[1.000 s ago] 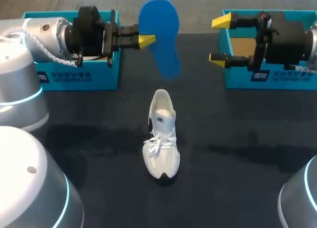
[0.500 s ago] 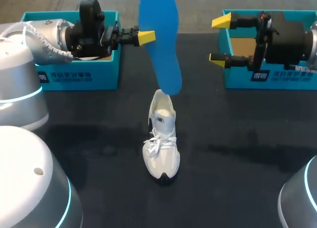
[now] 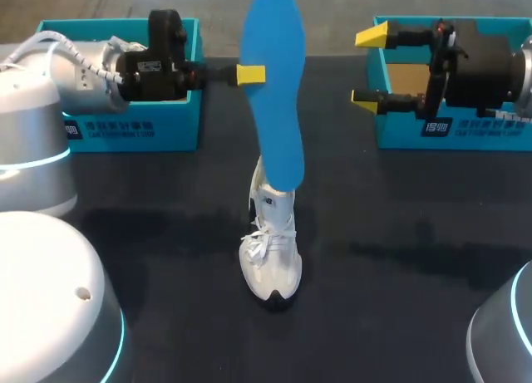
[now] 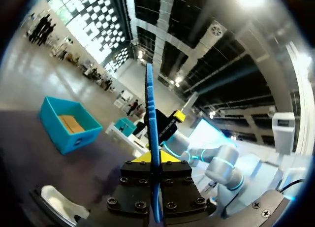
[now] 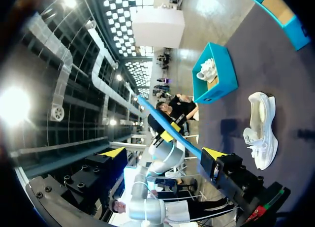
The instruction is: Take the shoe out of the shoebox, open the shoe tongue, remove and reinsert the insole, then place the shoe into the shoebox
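A dark worktop (image 3: 416, 316) carries two teal shoeboxes, the left shoebox (image 3: 133, 130) at the far left and the right shoebox (image 3: 453, 134) at the far right, with a white shoe (image 3: 270, 250) standing upright between them, toe toward the camera and laces loose. The left jaws are closed on the blue insole (image 3: 278, 92), gripping it by one long edge near its upper end. The left wrist view shows it edge-on, pinched between the two fingers. The insole hangs nearly upright, and its lower end overlaps the shoe's heel opening in the head view. I cannot tell from there whether it touches the shoe or hangs above it. The right jaws are wide open and hold nothing, hovering at the near wall of the right shoebox, well apart from the shoe. I judge the step in hand to be reinserting the insole: it is out of the shoe and lined up over the opening. The next move likely calls for lowering it into the heel opening and sliding it forward toward the toe. The unsupported shoe could tip or slide, so the right jaws may need to steady it.
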{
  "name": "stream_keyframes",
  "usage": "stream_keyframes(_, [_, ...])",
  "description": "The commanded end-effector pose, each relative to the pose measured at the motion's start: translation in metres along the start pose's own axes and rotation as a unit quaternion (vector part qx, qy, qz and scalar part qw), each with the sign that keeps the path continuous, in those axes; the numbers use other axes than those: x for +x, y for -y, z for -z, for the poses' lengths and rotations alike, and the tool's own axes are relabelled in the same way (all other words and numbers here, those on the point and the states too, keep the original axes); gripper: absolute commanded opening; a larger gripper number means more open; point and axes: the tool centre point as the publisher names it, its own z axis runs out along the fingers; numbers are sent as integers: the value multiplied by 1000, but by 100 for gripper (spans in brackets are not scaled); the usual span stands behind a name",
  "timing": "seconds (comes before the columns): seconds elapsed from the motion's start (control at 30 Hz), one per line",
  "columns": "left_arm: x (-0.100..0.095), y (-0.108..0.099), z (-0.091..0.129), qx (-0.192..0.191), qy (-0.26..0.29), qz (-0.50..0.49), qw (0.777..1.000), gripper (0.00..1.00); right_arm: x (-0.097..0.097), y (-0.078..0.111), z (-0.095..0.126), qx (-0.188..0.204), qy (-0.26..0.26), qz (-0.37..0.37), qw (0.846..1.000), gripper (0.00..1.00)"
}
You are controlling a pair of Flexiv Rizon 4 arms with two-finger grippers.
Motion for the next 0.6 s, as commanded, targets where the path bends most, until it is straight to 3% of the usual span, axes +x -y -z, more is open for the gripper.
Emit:
stream_keyframes(0.03, [-9,-2,3,-32,-26,242,970,0,0,0,-2,-1,1,-1,1000,100])
stream_keyframes(0.23, [-10,-3,6,-23,-38,284,958,0,0,0,-2,-1,1,-1,1000,100])
stream_keyframes(0.6, [-15,-6,6,-8,-46,285,957,0,0,0,-2,-1,1,-1,1000,100])
